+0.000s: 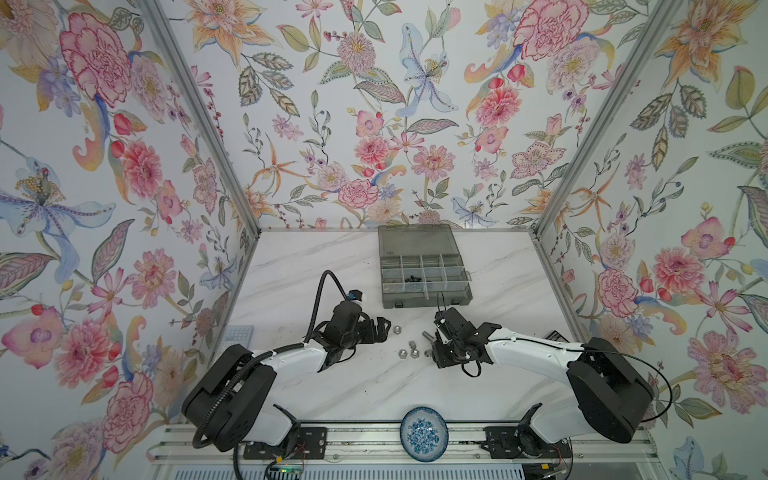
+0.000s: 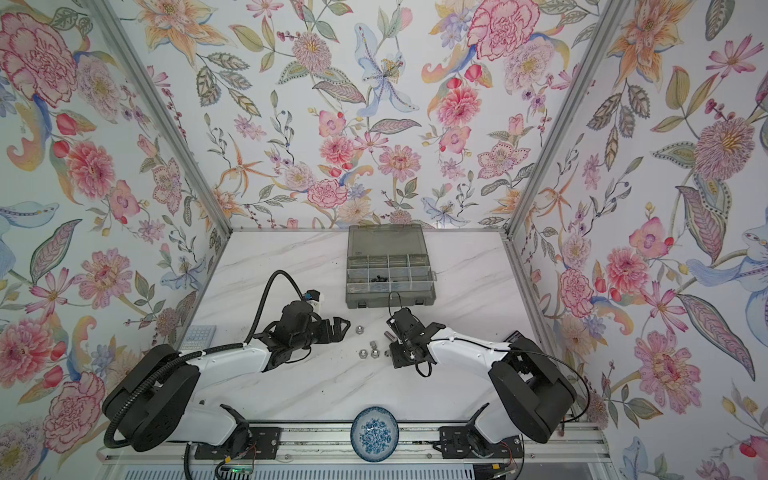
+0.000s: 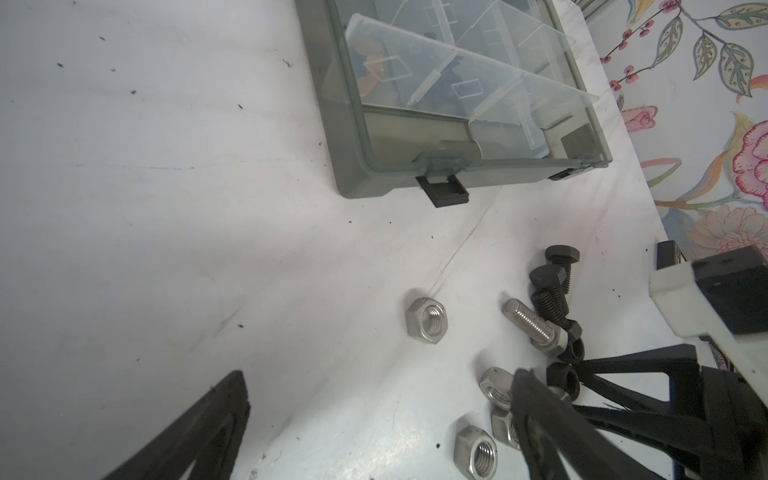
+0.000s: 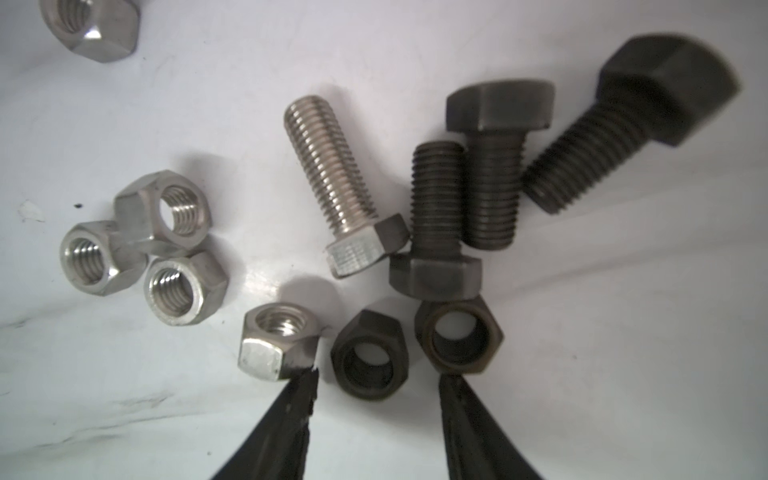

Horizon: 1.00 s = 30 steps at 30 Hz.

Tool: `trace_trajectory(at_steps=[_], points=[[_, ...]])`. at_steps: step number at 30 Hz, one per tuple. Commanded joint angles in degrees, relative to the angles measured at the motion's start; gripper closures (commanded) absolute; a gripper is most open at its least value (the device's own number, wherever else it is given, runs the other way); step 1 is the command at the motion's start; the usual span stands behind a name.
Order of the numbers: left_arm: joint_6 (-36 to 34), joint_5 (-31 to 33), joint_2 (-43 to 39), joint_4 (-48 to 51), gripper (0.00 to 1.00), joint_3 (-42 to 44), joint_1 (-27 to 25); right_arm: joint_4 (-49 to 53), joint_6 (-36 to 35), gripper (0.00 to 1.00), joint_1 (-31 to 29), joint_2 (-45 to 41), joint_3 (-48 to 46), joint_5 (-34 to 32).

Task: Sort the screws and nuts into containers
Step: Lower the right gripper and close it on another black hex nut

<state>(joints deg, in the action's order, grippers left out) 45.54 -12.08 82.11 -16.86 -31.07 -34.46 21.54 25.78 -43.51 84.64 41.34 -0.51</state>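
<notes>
Loose screws and nuts lie on the white table between my two grippers. In the right wrist view a silver screw [image 4: 332, 174] and three black screws [image 4: 494, 166] lie together. Below them sit two black nuts [image 4: 459, 336] and a silver nut [image 4: 278, 345], and three more silver nuts [image 4: 166, 232] are clustered to one side. My right gripper [image 4: 379, 376] is open, its tips on either side of one black nut [image 4: 368, 355] and touching nothing firmly. My left gripper [image 3: 379, 373] stands wide open and empty beside the silver nuts [image 3: 476, 451]. The containers [image 1: 424, 270] lie behind with the lid open.
A blue-and-white dish [image 1: 424, 433] sits on the front rail between the arm bases. A pale blue gridded pad [image 1: 239, 334] lies at the table's left edge. A lone silver nut [image 1: 396, 329] rests near my left gripper [image 1: 380, 326]. Floral walls enclose three sides.
</notes>
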Motion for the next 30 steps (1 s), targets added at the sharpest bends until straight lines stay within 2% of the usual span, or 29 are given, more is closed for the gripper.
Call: trace_trajectory(at_steps=[1, 13, 25, 30], points=[[0.7, -0.8, 0.5, -1.1, 0.01, -0.9, -0.1, 0.1, -1.2, 0.49, -0.3, 1.9, 1.1, -0.7], [0.8, -0.7, 0.4, -1.6, 0.01, -0.4, -0.1, -0.8, -1.3, 0.61, -0.4, 3.3, 1.0, 0.0], [1.1, -0.7, 0.3, -2.3, 0.00, 0.1, -0.1, -1.5, -1.8, 0.63, -0.9, 5.3, 1.1, 0.2], [1.1, -0.8, 0.4, -2.3, 0.01, 0.1, -0.1, -1.5, -1.8, 0.68, -1.1, 5.1, 1.0, 0.4]])
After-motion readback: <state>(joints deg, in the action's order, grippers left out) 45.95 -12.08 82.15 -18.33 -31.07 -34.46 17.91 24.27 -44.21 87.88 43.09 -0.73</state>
